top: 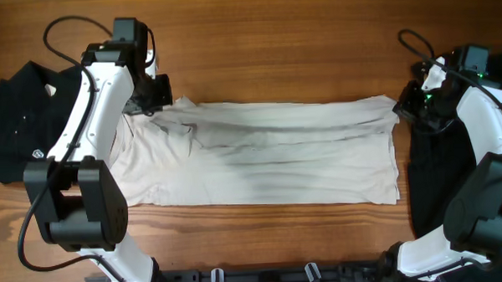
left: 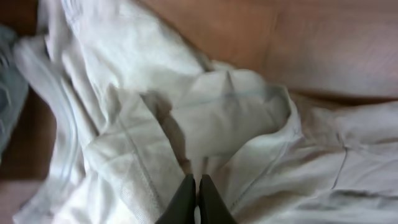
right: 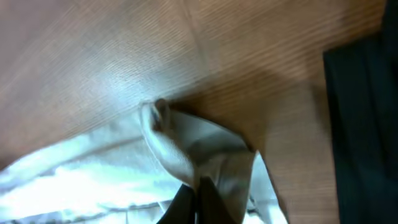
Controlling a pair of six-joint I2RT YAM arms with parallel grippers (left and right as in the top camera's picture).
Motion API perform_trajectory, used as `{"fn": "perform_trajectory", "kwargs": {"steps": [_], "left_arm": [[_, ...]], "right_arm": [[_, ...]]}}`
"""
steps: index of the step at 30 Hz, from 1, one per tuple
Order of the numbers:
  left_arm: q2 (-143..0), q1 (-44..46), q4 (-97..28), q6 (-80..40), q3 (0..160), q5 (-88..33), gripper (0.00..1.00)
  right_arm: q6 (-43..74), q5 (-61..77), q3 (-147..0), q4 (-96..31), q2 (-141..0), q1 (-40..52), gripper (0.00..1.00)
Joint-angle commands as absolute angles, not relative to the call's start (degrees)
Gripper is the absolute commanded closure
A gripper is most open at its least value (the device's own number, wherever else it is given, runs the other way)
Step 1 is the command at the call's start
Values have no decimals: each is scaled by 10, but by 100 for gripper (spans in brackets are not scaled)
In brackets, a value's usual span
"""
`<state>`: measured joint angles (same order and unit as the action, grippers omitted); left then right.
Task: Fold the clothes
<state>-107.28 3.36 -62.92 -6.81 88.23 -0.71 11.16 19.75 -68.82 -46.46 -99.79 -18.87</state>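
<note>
The cream T-shirt (top: 268, 153) lies stretched sideways across the middle of the wooden table, folded lengthwise. My left gripper (top: 152, 101) is at the shirt's far-left corner and is shut on a pinch of its fabric (left: 205, 124), its fingers (left: 198, 186) closed together. My right gripper (top: 407, 107) is at the shirt's far-right corner, shut on a raised fold of cream fabric (right: 186, 149) between its fingers (right: 196, 196). A black garment with a small white logo (top: 20, 115) lies at the far left. Another black garment (top: 441, 176) lies at the right, under my right arm.
The black garment shows at the right edge of the right wrist view (right: 364, 112). A dark rail with fittings (top: 264, 279) runs along the table's near edge. Bare wood (top: 273, 48) lies beyond the shirt.
</note>
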Motion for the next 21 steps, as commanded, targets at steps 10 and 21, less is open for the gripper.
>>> {"fn": "perform_trajectory", "kwargs": {"steps": [10,21], "left_arm": [[-1060,30,-777,-159,843,-18,96],[-1058,30,-854,-159,815,34,96]], "right_arm": [[133,28,-691,-648,-963,-193,96],[120,27,-689,-681,-962,-192,94]]}}
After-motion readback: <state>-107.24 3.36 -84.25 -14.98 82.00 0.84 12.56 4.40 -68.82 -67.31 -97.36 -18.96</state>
